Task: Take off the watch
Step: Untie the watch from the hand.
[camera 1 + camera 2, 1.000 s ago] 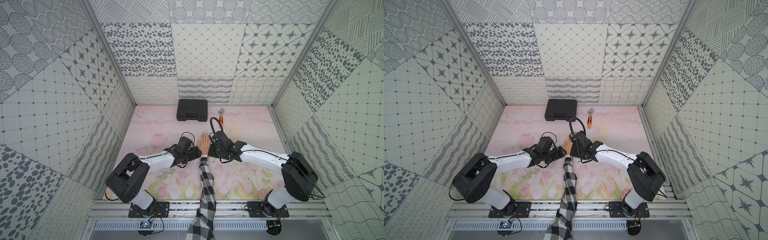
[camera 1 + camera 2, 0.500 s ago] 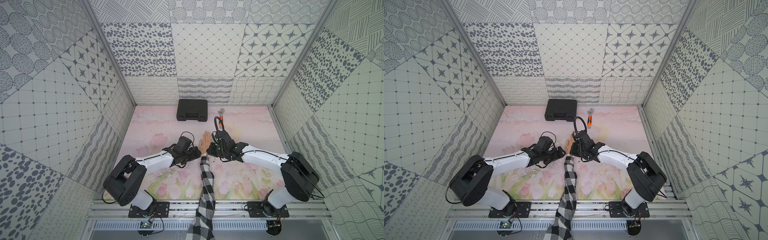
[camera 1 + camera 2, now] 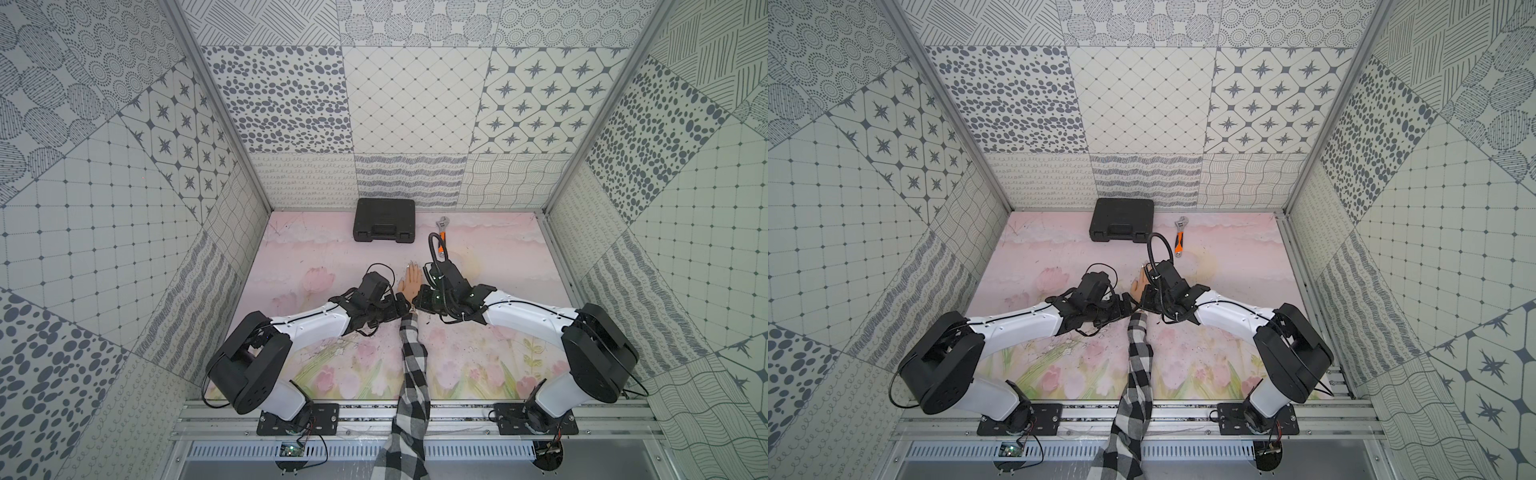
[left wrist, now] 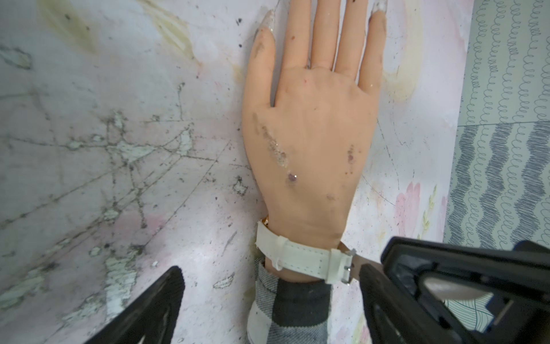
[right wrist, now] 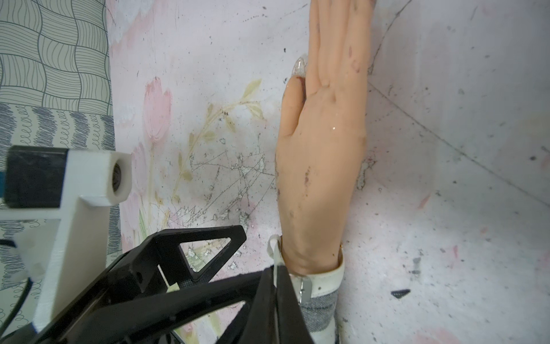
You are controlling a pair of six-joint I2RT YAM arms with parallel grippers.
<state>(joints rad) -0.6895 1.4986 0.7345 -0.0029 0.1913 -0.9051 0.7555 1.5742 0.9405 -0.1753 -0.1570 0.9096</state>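
The watch (image 4: pixel 300 257) shows only its white strap and metal buckle, wrapped round the wrist of a mannequin hand (image 4: pixel 312 131) that lies flat on the pink floral mat; its face is hidden. My left gripper (image 4: pixel 270 269) is open, one finger on either side of the wrist and the checked sleeve (image 4: pixel 297 306), touching neither. My right gripper (image 5: pixel 276 269) is shut on the strap's loose end beside the buckle (image 5: pixel 305 287). In both top views the two grippers meet at the wrist below the hand (image 3: pixel 412 282) (image 3: pixel 1139 286), and the watch is hidden there.
A black plastic case (image 3: pixel 384 220) stands at the back of the mat, with an orange-handled wrench (image 3: pixel 1179 239) to its right. The sleeved mannequin arm (image 3: pixel 413 365) runs from the front rail to the middle. Patterned walls close in three sides.
My left gripper's jaws have spread a little wider round the wrist. The right gripper stays shut at the strap, and both arms have barely shifted.
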